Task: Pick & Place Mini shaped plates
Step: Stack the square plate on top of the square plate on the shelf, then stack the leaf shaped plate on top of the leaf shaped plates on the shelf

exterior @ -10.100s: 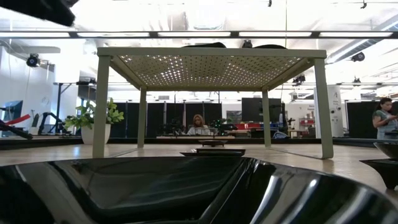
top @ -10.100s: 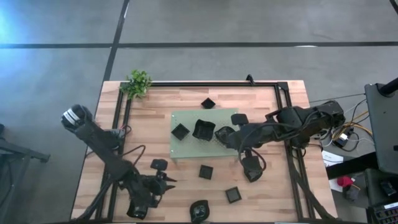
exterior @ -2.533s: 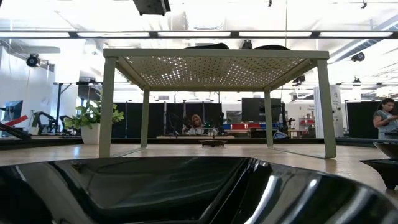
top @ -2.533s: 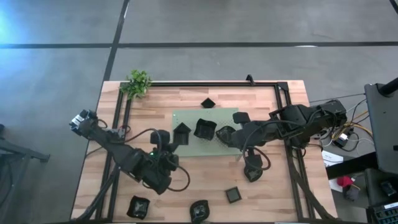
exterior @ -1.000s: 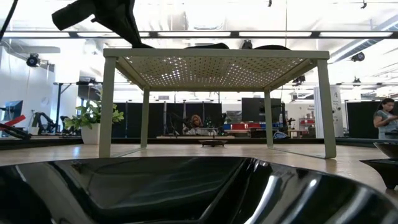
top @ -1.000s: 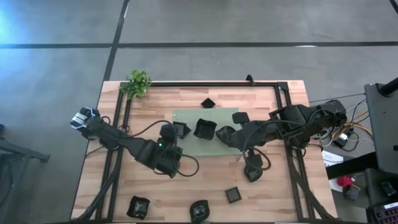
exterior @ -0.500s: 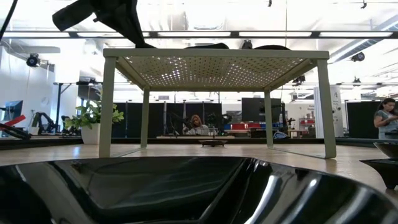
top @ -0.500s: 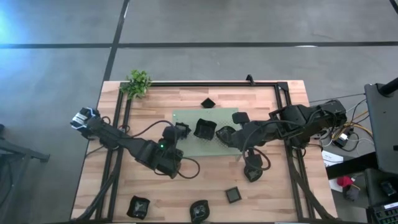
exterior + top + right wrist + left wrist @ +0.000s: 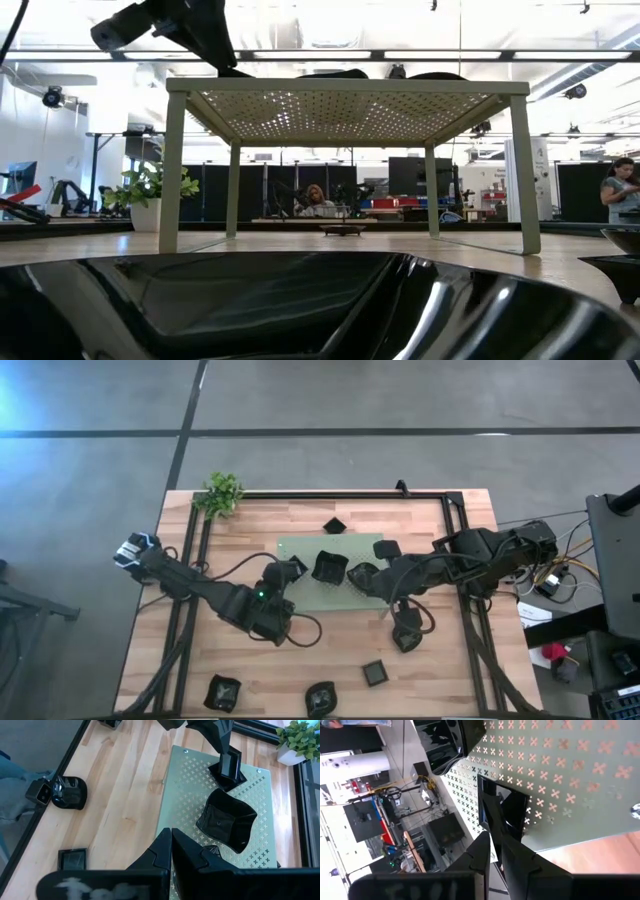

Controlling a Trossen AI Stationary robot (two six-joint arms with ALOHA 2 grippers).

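Observation:
A light green perforated mat (image 9: 310, 596) stands on legs mid-table. A small square black plate (image 9: 509, 810) sits on another at its left end. My left gripper (image 9: 496, 839) slants down at this plate (image 9: 229, 770), its fingers a little apart on either side of the rim that faces them. A larger scalloped plate (image 9: 328, 567) and another plate (image 9: 361, 573) also lie on the mat. My right gripper (image 9: 171, 846) hangs shut above the mat's right part, holding nothing. My left gripper's fingers (image 9: 482, 847) stand astride the square plate's rim (image 9: 493, 822), slanting down from the table's left. The plate's bottom rests on the other square plate. I cannot tell whether the fingers touch the rim.
More black plates lie on the wood: one beyond the mat (image 9: 334, 526), one under the right arm (image 9: 405, 632), and others near the front edge (image 9: 375, 673) (image 9: 222, 690). A plant (image 9: 222, 493) stands far left.
My left gripper has turned and moved from in front of the mat to the mat's left end. The lower square plate stays on the mat.

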